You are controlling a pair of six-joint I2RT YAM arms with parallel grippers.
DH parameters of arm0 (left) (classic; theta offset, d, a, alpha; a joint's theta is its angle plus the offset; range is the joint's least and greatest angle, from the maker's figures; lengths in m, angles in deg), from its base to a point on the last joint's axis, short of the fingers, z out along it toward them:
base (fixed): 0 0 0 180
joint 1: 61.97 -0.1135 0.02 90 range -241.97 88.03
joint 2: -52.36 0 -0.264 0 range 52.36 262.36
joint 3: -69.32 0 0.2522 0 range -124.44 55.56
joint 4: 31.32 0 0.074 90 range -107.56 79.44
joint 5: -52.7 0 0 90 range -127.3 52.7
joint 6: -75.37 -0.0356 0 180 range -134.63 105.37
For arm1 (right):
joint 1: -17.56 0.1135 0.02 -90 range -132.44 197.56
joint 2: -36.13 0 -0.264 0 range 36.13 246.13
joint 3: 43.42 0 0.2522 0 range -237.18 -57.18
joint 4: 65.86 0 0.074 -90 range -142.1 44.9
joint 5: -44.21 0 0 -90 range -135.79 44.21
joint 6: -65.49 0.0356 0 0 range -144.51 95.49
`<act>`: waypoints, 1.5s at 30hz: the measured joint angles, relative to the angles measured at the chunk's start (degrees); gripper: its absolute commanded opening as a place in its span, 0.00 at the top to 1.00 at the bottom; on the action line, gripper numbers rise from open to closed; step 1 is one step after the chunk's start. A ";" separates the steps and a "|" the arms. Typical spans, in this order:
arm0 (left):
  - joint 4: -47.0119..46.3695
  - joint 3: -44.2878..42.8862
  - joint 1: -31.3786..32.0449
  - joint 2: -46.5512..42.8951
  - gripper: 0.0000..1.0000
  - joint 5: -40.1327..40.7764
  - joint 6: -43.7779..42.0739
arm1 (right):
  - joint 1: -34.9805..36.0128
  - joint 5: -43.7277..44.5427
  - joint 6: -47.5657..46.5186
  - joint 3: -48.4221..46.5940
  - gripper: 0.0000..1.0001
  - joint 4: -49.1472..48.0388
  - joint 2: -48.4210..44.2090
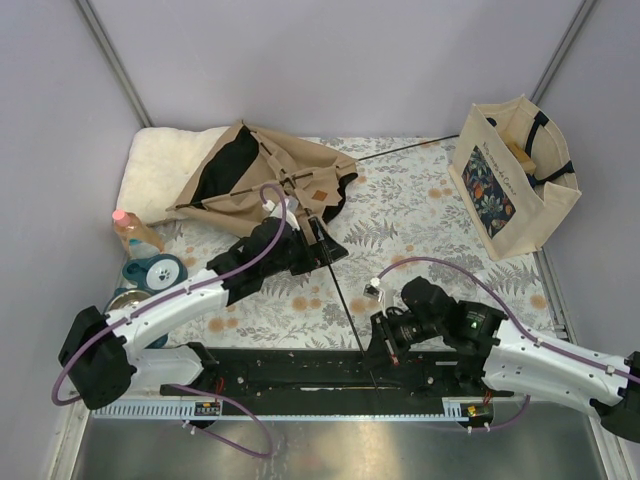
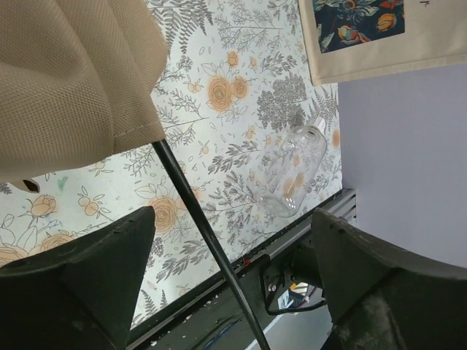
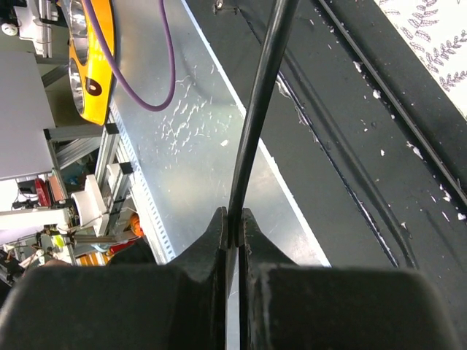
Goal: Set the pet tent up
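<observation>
Right claw [image 3: 233,219] clamping pole [image 3: 259,109], left claw [image 2: 233,219] spread beside pet tent [image 2: 66,80]

Nothing can be read: the dark print on the beige canvas tote bag [image 1: 520,205] is too small, as is the brown leather label [image 1: 318,196] on the tan canvas tent [image 1: 290,165].

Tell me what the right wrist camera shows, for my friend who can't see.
The right gripper is shut on a thin black tent pole, which slants up and right to the top edge. Behind it are a silvery metal surface and a purple cable.
</observation>
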 measured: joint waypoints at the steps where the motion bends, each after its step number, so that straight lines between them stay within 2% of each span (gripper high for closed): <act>1: 0.11 0.02 0.00 -0.44 0.03 0.11 -1.25 | -0.02 0.37 -0.02 -0.26 1.00 0.44 -0.09; 5: 0.37 0.92 0.00 -4.98 0.01 1.07 -4.94 | 0.02 2.58 -0.98 -3.26 1.00 4.76 0.04; 9: 0.92 5.73 0.07 -16.13 0.02 4.04 -7.43 | 0.02 4.33 -1.09 -5.84 1.00 5.35 0.02; 13: 3.02 11.72 0.07 -28.52 0.08 9.07 -8.70 | 0.02 8.09 2.01 -5.95 1.00 2.45 -1.11; 17: 3.34 17.03 0.07 -33.24 0.14 12.98 -9.40 | 0.02 11.54 4.46 -7.15 1.00 -0.74 -1.18; 21: -0.92 22.10 0.81 -29.57 0.16 14.99 -10.40 | 0.02 13.55 5.51 -12.59 1.00 -2.19 1.31; 27: -12.83 25.42 3.10 -16.13 0.12 17.44 -13.66 | 0.02 14.45 6.03 -21.62 1.00 -3.26 6.27; 30: -19.65 25.55 6.05 -11.96 0.13 22.34 -17.46 | 0.02 14.95 6.84 -23.26 1.00 -3.15 7.91; 35: -29.88 25.90 10.19 -10.05 0.14 31.91 -26.05 | 0.02 14.97 8.11 -23.82 1.00 -2.64 9.60; 41: -40.76 25.88 10.32 -5.90 0.20 40.85 -35.50 | 0.02 14.84 9.18 -26.67 1.00 -1.84 11.80; 45: -44.65 25.83 10.34 -1.14 0.22 43.28 -39.67 | 0.02 14.80 10.19 -28.52 1.00 -1.88 12.79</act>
